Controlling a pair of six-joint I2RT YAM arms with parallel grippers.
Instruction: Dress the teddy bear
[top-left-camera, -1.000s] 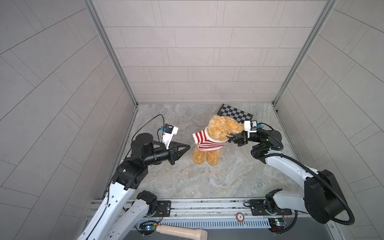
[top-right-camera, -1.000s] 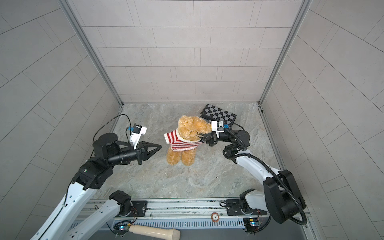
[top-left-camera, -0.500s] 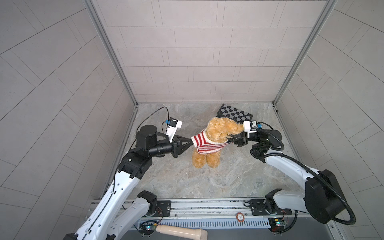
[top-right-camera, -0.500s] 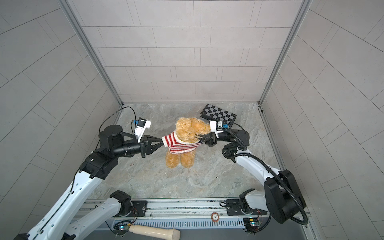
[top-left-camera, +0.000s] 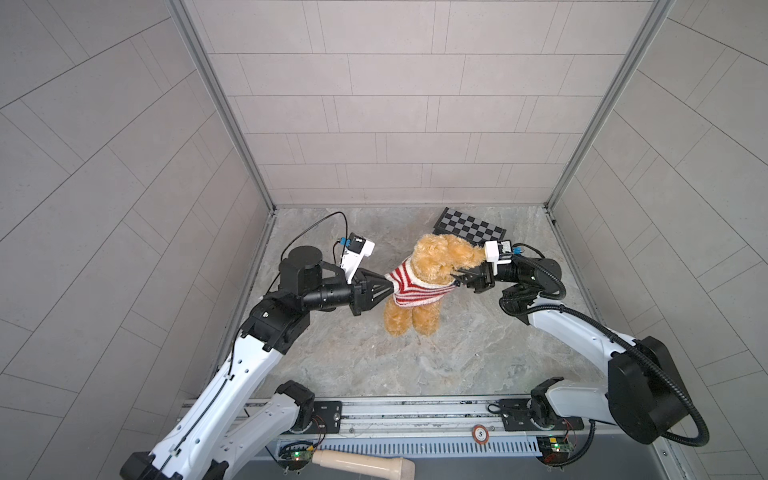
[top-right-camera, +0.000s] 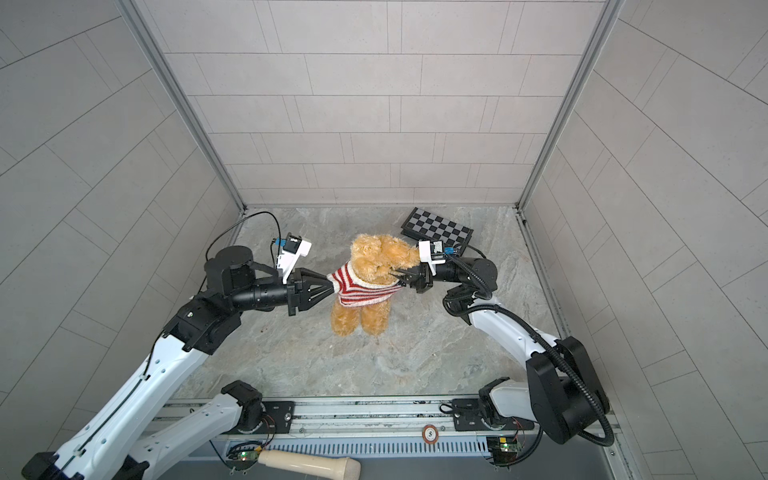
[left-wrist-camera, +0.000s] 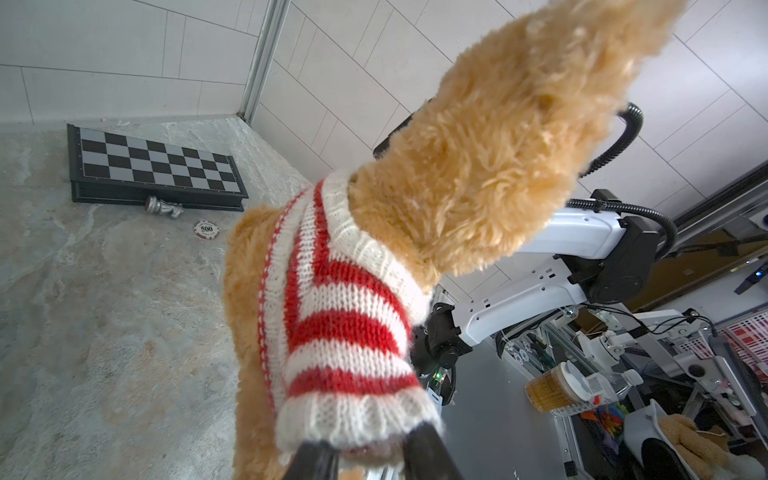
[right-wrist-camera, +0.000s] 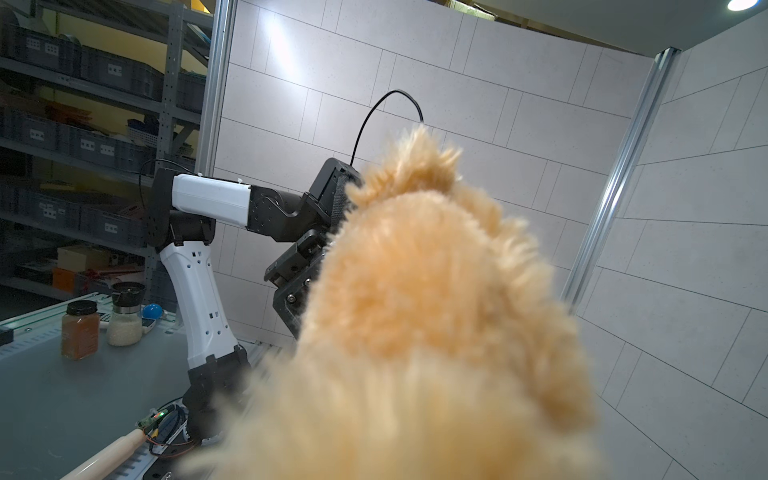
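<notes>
Beyond the cell, the right wrist view shows two jars (right-wrist-camera: 80, 330) on a grey bench, one filled with orange-brown powder and one with white grains. The left wrist view shows a lidded cup (left-wrist-camera: 550, 390) of amber stuff. The chessboard (top-left-camera: 469, 226) case lies closed near the back wall. The bear (top-left-camera: 436, 259) is upright mid-floor (top-left-camera: 457, 353) between the two grippers, legs hanging down; whether the feet rest on the stone I cannot tell. It wears the sweater (top-left-camera: 415, 286). The left gripper (top-left-camera: 388, 286) points at the end of the sleeve. In the left wrist view its fingers (left-wrist-camera: 428, 453) stand apart with the white cuff lying between them, flared and not visibly squeezed. The right gripper (top-left-camera: 459, 282) is at the bear's opposite side, under a raised arm that drapes over it. Its jaws are drawn close together, pinching where the sweater's edge meets the fur, but whether knit or plush is caught I cannot tell. Fur fills the right wrist view and hides those jaws. Counted: one bear in the cell, one sweater, two grippers, one chessboard, two jars, one cup, and one silver chess piece (left-wrist-camera: 163, 206) lying against the board with one chip (left-wrist-camera: 205, 229) just beside it.
</notes>
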